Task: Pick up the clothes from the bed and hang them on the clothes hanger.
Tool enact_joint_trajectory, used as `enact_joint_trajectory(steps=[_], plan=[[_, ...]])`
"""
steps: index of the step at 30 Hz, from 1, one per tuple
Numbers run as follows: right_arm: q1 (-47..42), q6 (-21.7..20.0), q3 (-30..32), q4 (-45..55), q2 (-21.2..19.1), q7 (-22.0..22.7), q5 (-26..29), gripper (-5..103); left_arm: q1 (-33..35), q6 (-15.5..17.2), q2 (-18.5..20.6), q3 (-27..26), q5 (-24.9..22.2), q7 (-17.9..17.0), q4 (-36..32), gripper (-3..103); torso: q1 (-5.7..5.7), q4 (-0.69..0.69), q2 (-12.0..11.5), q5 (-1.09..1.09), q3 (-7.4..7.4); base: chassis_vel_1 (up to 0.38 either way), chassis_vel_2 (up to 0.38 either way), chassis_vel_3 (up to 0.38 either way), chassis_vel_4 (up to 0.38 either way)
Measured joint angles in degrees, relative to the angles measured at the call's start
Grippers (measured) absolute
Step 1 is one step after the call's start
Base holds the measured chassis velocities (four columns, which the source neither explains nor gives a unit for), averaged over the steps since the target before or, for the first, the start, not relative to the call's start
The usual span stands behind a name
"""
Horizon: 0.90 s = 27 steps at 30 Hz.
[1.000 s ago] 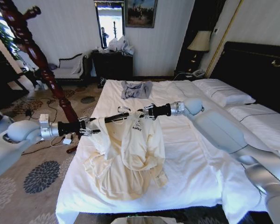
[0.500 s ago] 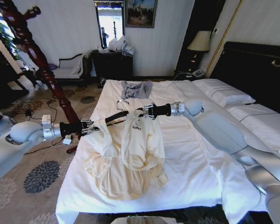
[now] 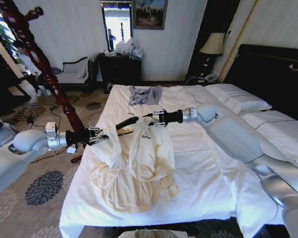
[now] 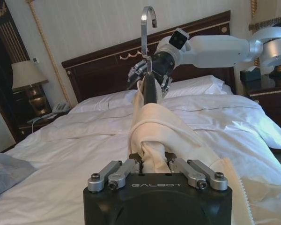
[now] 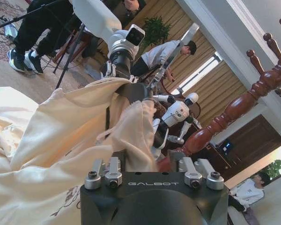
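The clothes [image 3: 139, 163], a large cream garment, hang stretched between my two grippers above the bed [image 3: 203, 168], with the lower part still heaped on the white sheet. My left gripper [image 3: 100, 135] is shut on one end of the fabric [image 4: 168, 126] and of the clothes hanger, the black bar [image 4: 150, 89] inside it. A metal hook [image 4: 149, 18] rises from that bar. My right gripper [image 3: 150, 119] is opening at the other end, bunching cloth [image 5: 47, 136] between its fingers. A dark red turned-wood coat stand rises left of the bed, beyond the left arm.
A small grey-blue garment [image 3: 145, 94] lies at the far end of the bed. White pillows [image 3: 238, 99] and the dark headboard [image 3: 273, 69] are on the right. A dark cabinet [image 3: 120, 67] stands against the back wall. Patterned carpet [image 3: 44, 183] with cables lies left of the bed.
The left gripper has edged right, toward the bed. The bar between the grippers has turned, so its metal hook no longer stands up in the head view. The garment's top sits slightly higher.
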Motion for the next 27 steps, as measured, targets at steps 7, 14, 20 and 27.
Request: enact_joint_trajectory(steps=[7, 14, 20, 27], plan=[[0.2, 0.1, 1.1, -1.0, -0.9, -0.6, 0.0, 79, 0.4, 0.0, -0.6, -0.5, 0.3, 0.3, 1.0, 21, 0.0, 0.01, 0.0, 0.0, 0.0, 0.0, 0.0, 0.0, 0.0], [-1.2, -0.3, 3.9, -3.6, -3.2, -1.2, -0.9, 98, 0.6, 0.0, -1.5, -1.3, 0.6, 0.2, 2.8, 21, 0.0, 0.0, 0.0, 0.01, 0.0, 0.0, 0.0, 0.0, 0.0], [-3.7, -1.3, 6.4, -5.4, -6.1, -0.8, -1.8, 100, 0.2, -0.1, -2.1, -2.1, 0.1, -0.6, 4.3, 21, 0.0, 0.0, 0.0, 0.0, 0.0, 0.0, 0.0, 0.0, 0.0], [-12.4, -2.7, 13.7, -5.0, -7.6, 6.3, -4.1, 100, -1.9, 1.2, -3.6, -6.1, -3.8, -9.5, 7.8, 21, 0.0, 0.0, 0.0, 0.0, 0.0, 0.0, 0.0, 0.0, 0.0]])
